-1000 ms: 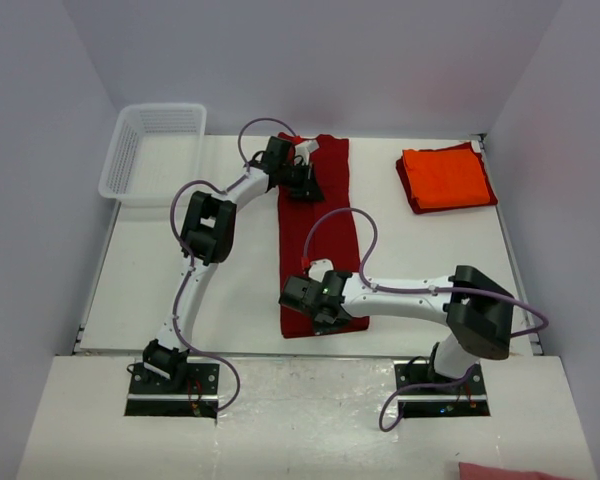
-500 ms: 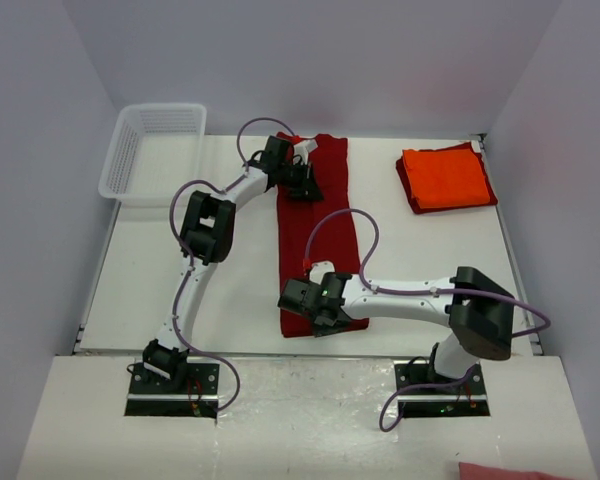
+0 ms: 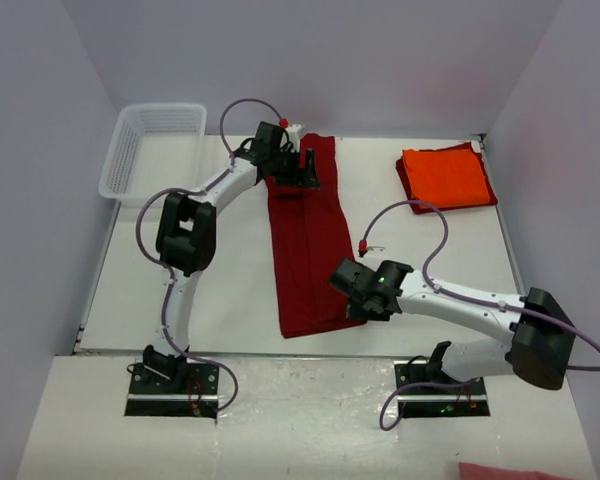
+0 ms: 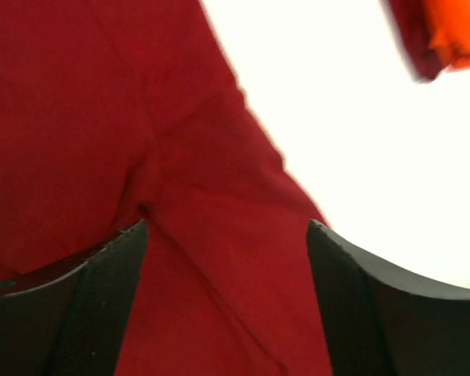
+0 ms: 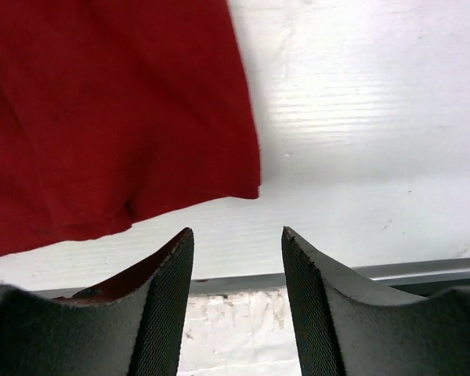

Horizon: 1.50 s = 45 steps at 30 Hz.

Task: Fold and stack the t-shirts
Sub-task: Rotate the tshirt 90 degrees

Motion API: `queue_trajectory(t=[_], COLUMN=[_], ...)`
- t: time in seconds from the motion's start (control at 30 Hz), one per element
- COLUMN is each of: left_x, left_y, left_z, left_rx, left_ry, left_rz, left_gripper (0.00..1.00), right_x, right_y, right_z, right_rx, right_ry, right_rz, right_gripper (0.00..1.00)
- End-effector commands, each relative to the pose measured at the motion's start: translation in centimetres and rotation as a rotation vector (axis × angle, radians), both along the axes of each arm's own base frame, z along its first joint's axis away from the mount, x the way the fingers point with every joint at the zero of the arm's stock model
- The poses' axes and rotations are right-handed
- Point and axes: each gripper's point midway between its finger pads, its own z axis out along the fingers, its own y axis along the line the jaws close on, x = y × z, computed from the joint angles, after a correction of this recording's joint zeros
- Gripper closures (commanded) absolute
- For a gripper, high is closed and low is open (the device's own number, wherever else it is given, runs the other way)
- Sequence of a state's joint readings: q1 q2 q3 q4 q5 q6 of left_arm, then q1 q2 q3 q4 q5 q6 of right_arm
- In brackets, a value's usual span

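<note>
A dark crimson t-shirt (image 3: pixel 308 245) lies as a long folded strip down the middle of the table. My left gripper (image 3: pixel 305 172) hovers over its far end, open, with red cloth (image 4: pixel 180 157) under the spread fingers (image 4: pixel 102 301) and nothing pinched. My right gripper (image 3: pixel 348 288) is by the shirt's near right corner (image 5: pixel 102 102), open and empty (image 5: pixel 236 251), with bare table between its fingers. An orange t-shirt (image 3: pixel 445 177) lies folded at the far right on top of a dark red folded cloth; its corner (image 4: pixel 458 31) also shows in the left wrist view.
A white mesh basket (image 3: pixel 150 150) stands at the far left corner. The table's near metal edge (image 5: pixel 423 270) runs just past my right fingertips. A pink cloth (image 3: pixel 505 470) pokes in at the bottom right, off the table.
Both grippers have opened and let go of the red shirt. The right arm has swung off the cloth to the right; the left one has lifted slightly at the far end.
</note>
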State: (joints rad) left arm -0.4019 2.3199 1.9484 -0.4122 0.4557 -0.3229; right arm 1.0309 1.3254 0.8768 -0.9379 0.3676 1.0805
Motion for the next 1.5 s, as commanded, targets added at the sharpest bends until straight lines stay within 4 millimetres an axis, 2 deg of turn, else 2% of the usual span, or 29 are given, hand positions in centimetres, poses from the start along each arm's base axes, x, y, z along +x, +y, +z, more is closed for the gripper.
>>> queue_trajectory(t=[0.0,0.13,0.2,0.23,0.27,0.33,0.37,0.4,0.5,0.53,0.57,0.6,0.63,0.7,0.73,0.93,0.97,1.03,1.07,1.17,1.27,1.3,1.4,1.43,1.47], left_x=[-0.1,-1.1,-2.1,-3.1,-4.3,-6.5,-7.8,-9.6,-13.2,-14.2,-15.4,-16.2,-17.8,-19.3,-20.1,-23.7,-24.3,-24.9,-25.4,-26.5,-27.4,-27.8,-28.9,-29.4,-29.8], left_y=[-0.6,-0.6,0.2,0.1,0.5,0.5,0.9,1.3,2.6,2.7,3.1,3.2,3.3,3.4,3.6,4.9,5.3,5.7,6.2,6.7,7.1,7.1,7.1,7.2,7.3], left_z=[8.5,10.8,9.7,11.1,9.2,8.8,10.5,8.3,8.4,9.8,8.9,8.9,9.0,9.2,10.1,8.4,7.4,7.0,6.0,4.5,3.4,3.4,2.7,2.3,2.1], left_rx=[0.0,-0.004,0.018,0.004,0.024,0.0,-0.031,-0.03,-0.055,-0.079,-0.071,-0.075,-0.085,-0.092,-0.104,-0.051,-0.038,-0.033,-0.014,-0.003,0.006,0.003,0.003,0.01,0.02], left_ry=[-0.176,-0.172,-0.12,-0.132,-0.102,-0.063,-0.081,-0.033,-0.036,-0.061,-0.033,-0.028,-0.02,-0.024,-0.049,-0.03,-0.013,-0.009,0.009,0.042,0.074,0.073,0.098,0.109,0.12], left_rz=[0.055,0.088,0.164,0.183,0.2,0.229,0.236,0.243,0.252,0.239,0.222,0.204,0.177,0.154,0.145,0.108,0.107,0.106,0.111,0.112,0.112,0.109,0.099,0.091,0.09], left_gripper=[0.15,0.13,0.14,0.16,0.16,0.17,0.19,0.2,0.24,0.24,0.25,0.26,0.28,0.3,0.32,0.35,0.35,0.35,0.35,0.36,0.36,0.36,0.37,0.37,0.37], right_x=[0.9,1.0,1.1,1.3,1.9,1.7,2.2,1.9,2.0,1.7,1.8,1.6,1.7,1.6,1.6,1.9,2.0,2.1,2.2,2.4,2.3,2.3,2.1,2.1,2.2], right_y=[-1.1,-1.1,-1.5,-1.8,-1.1,-1.0,-0.2,-0.2,0.6,0.6,0.8,0.6,0.7,0.4,0.4,-0.7,-0.8,-1.1,-1.1,-0.9,-0.8,-0.7,-0.4,-0.4,-0.4], right_z=[0.8,0.7,0.4,0.3,0.8,0.1,0.6,0.0,-0.4,-1.0,-1.2,-2.0,-2.2,-2.9,-3.1,-4.1,-4.1,-4.4,-4.4,-4.8,-5.0,-5.1,-5.1,-5.1,-5.0], right_rx=[0.037,0.104,0.112,0.122,0.178,0.228,0.285,0.294,0.336,0.336,0.344,0.33,0.334,0.327,0.329,0.29,0.287,0.276,0.275,0.275,0.277,0.28,0.303,0.309,0.31], right_ry=[-0.063,-0.061,-0.058,-0.059,-0.085,-0.057,-0.083,-0.074,-0.067,-0.05,-0.051,-0.034,-0.033,-0.027,-0.025,-0.022,-0.021,-0.02,-0.02,-0.011,0.003,0.007,0.01,0.012,0.007], right_rz=[-0.036,-0.033,-0.045,-0.06,-0.052,-0.039,-0.029,-0.015,-0.007,-0.003,-0.004,-0.01,-0.018,-0.025,-0.028,-0.071,-0.075,-0.084,-0.084,-0.085,-0.096,-0.094,-0.103,-0.104,-0.11], right_gripper=[0.49,0.48,0.48,0.48,0.48,0.48,0.48,0.48,0.48,0.49,0.5,0.51,0.52,0.53,0.53,0.54,0.54,0.54,0.55,0.56,0.64,0.72,0.88,0.98,1.0])
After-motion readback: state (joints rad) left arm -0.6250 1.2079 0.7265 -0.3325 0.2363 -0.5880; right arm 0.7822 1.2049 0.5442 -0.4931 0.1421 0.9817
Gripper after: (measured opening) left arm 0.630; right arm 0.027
